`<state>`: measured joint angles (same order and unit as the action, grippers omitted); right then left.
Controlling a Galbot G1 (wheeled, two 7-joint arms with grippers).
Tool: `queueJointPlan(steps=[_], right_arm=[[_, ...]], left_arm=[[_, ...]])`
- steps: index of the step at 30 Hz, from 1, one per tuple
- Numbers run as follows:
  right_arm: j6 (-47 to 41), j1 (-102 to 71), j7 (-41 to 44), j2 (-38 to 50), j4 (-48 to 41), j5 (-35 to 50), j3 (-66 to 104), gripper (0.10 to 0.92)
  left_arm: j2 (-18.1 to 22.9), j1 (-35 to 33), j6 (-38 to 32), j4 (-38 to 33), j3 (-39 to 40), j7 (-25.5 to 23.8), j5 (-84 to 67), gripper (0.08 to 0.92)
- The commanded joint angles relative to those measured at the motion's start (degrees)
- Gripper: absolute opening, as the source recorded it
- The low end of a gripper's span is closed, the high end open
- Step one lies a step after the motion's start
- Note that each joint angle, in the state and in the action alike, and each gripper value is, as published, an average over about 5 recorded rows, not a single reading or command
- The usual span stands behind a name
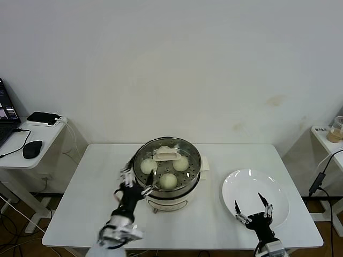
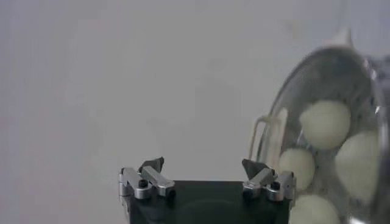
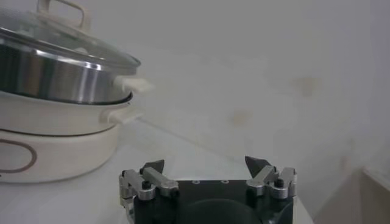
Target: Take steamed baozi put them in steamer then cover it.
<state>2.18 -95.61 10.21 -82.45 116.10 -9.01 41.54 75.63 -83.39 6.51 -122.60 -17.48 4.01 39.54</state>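
Buns [image 1: 168, 180] sit inside the steamer [image 1: 167, 201], which stands in the middle of the white table [image 1: 96, 182]. The glass cover [image 1: 185, 149] is on top. The left gripper [image 1: 137, 182] is by the steamer's left side, fingers wide apart, holding nothing. The right gripper [image 1: 250, 205] is over the white plate [image 1: 241, 184] near the table's right edge, fingers apart too.

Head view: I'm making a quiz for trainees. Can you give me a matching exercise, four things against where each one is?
Things:
1. baozi
2. cover
3. left gripper
4. right gripper

Places:
A. over the empty white plate
B. on top of the steamer
C. at the steamer's left rim, fingers open
D. inside the steamer, under glass

Pairs: 1-D, 2-B, 3-C, 4-A
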Motion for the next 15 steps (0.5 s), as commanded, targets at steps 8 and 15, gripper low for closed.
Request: queueJointPlan(steps=[8, 15], right_arm=[[0.3, -3.2, 0.3, 1.7, 0.0, 6.0, -0.7, 0.823], [0.5, -3.3, 0.1, 1.2, -0.1, 5.3, -1.8, 0.823]], left_arm=[[3.2, -18.4, -11.4, -0.7, -15.4, 9.2, -46.5, 0.823], [3.2, -16.0, -10.4, 1.0, -16.8, 6.4, -44.5, 0.823]])
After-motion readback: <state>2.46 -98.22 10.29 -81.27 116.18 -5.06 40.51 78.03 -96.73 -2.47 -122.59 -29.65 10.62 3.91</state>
